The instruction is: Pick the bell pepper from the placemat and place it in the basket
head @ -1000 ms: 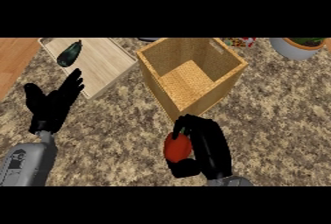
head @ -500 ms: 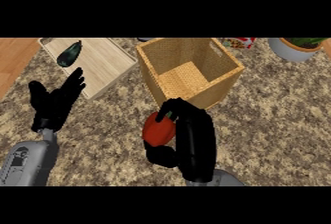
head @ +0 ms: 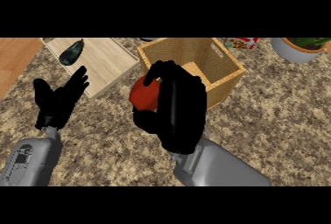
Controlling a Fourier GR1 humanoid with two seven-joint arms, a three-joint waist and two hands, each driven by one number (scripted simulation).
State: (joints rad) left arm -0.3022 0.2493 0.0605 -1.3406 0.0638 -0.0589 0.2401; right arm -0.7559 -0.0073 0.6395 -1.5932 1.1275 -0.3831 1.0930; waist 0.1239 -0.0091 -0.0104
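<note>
While our right hand (head: 174,109) curls its fingers (head: 158,72) and thumb around the red bell pepper (head: 145,94), we carry it above the counter, just at the near left corner of the basket (head: 223,54). From those fingers the basket's open mouth lies up and to the right, so we judge a short move that way comes next. Our left hand (head: 59,98) rests open, fingers up, well apart at the left, near the placemat (head: 107,54).

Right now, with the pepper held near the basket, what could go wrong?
1. The right robot hand holds the bell pepper level with the basket's near-left wall; it may strike the rim.
2. Released here, the pepper would likely land on the counter, not inside.
3. The hand hides much of the pepper, so slipping is hard to see.
</note>
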